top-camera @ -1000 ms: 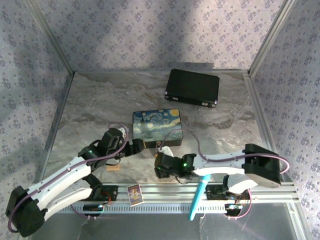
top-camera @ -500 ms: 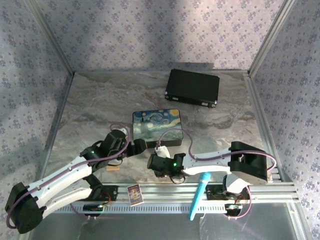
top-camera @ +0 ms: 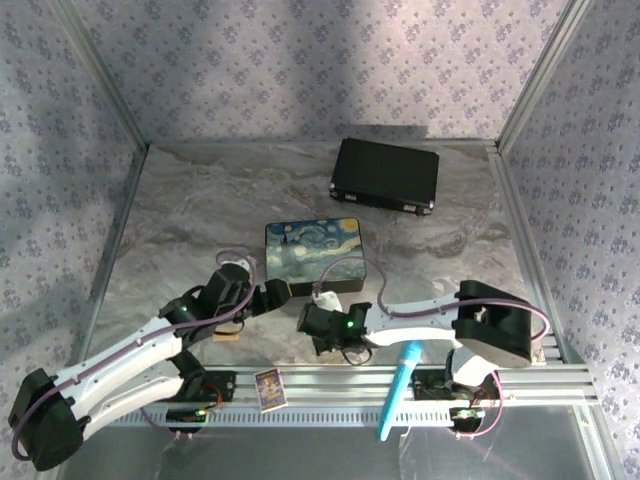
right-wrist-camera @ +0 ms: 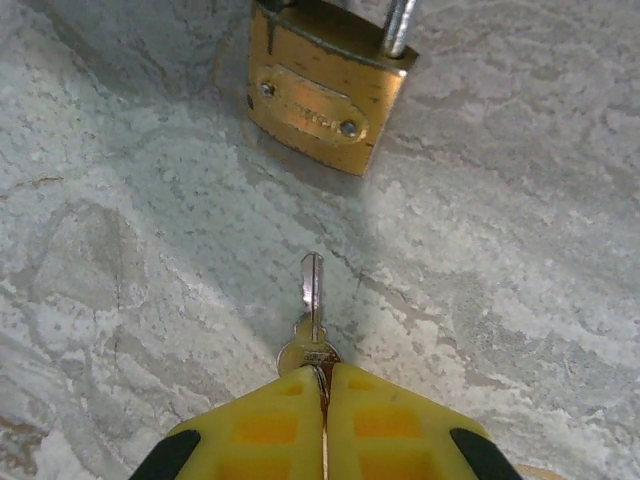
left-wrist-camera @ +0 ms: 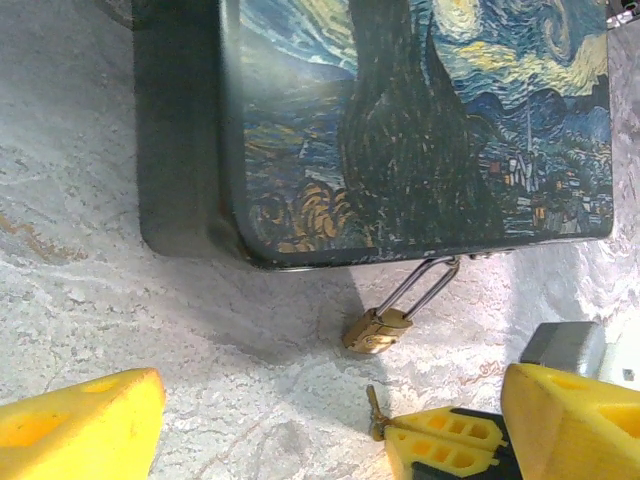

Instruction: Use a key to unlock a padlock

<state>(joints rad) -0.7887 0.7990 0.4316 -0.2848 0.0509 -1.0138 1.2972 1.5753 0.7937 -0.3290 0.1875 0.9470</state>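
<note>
The move turns on one line: the key [right-wrist-camera: 312, 300] sticks straight out ahead of the right gripper [right-wrist-camera: 322, 385], whose yellow fingers are pressed together on its head, and the padlock [right-wrist-camera: 325, 95] lies dead ahead of the blade tip, near but not touching. The key's long axis points at the brass body. The body sits skewed, though, with its bottom edge slanted across my line rather than square to it, and it hangs at a lean from its shackle. I cannot see the keyhole from here. I judge the blade will need a small twist to line up before it goes in. The right arm is plainly the nearer one for this. The left gripper [left-wrist-camera: 325, 425] hangs over the same spot with its fingers spread wide and nothing between them — free to pin the lock body if it slides. The shackle [left-wrist-camera: 420, 285] runs up to the near edge of the painted tin [left-wrist-camera: 400, 130], and looks hooked into the latch there. The tin's lid is down, so what it holds is hidden. The black case [top-camera: 385, 175] sits well apart at the far side — also closed.
</note>
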